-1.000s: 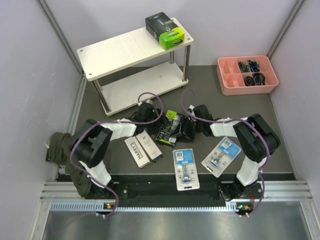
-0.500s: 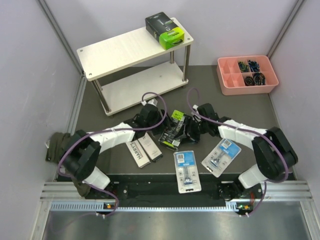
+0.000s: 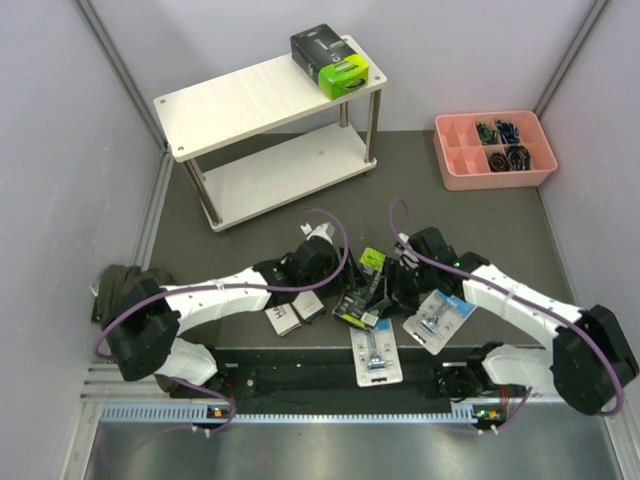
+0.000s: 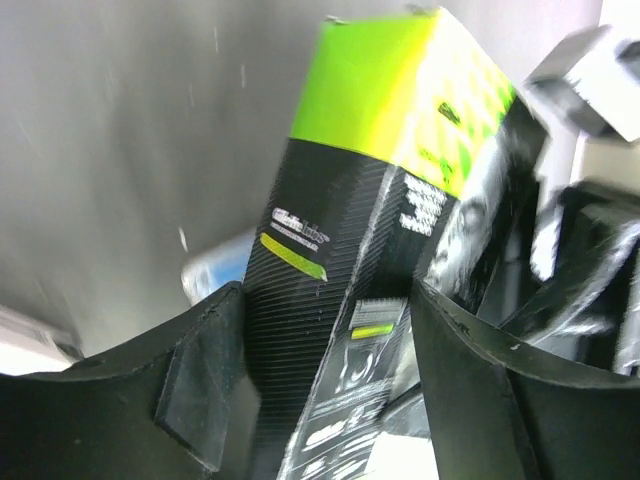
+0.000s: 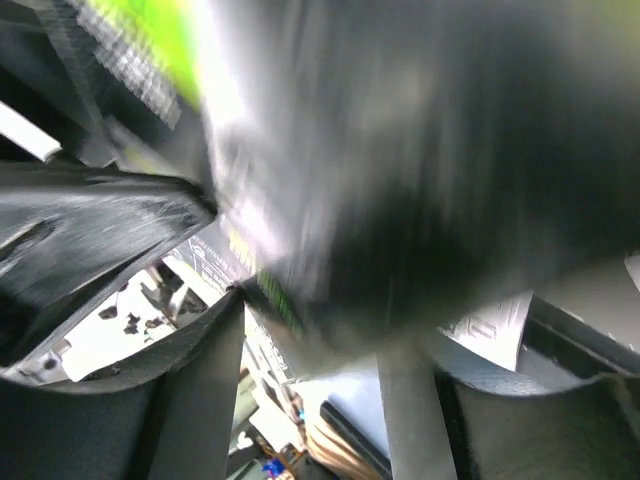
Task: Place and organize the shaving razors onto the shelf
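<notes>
Left wrist view: the left hand (image 4: 325, 315) had its fingers around the black-and-lime razor pack (image 4: 340, 290). Overhead, both hands met there; the grip of the right hand (image 3: 397, 282) was unclear.

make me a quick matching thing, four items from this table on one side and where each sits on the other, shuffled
1 shelf
2 pink tray
3 white boxes
4 green cloth

a far right corner
b partly under the left arm
c far side, left of centre
d left edge, near side

Pairs: 1-c, 2-a, 3-b, 4-d
</notes>
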Tool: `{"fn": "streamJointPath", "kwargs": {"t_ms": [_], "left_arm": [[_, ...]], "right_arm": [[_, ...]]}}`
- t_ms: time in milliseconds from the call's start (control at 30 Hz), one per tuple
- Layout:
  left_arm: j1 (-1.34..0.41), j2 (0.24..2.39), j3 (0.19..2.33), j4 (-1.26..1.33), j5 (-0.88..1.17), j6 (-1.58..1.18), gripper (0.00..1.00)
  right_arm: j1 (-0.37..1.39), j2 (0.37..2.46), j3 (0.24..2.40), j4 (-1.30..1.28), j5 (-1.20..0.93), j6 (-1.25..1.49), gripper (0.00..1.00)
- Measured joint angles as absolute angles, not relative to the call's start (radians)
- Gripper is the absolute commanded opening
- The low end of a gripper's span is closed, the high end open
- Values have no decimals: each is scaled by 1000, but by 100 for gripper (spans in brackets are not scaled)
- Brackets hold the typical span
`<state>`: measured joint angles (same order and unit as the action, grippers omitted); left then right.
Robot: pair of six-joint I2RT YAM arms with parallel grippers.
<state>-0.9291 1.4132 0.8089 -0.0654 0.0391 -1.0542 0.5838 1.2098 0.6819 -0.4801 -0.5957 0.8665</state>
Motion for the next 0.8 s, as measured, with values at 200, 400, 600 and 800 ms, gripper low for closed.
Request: {"fn": "streamJointPath", "kwargs": {"t_ms": [200, 400, 600, 800], "left_arm": [[-1008, 1402, 707, -60, 94, -1144, 66], [-1089, 1441, 692, -52, 177, -1192, 67], [-1116, 1458, 692, -22, 221, -1216, 67], [-1117, 1458, 690, -18, 220, -1226, 74]], "right_arm": [[589, 1084, 586, -516, -532, 846, 56], [589, 1028, 501, -464, -449, 841, 73], [589, 988, 442, -379, -405, 847, 76], [588, 981, 398, -316, -409, 853, 76]]}}
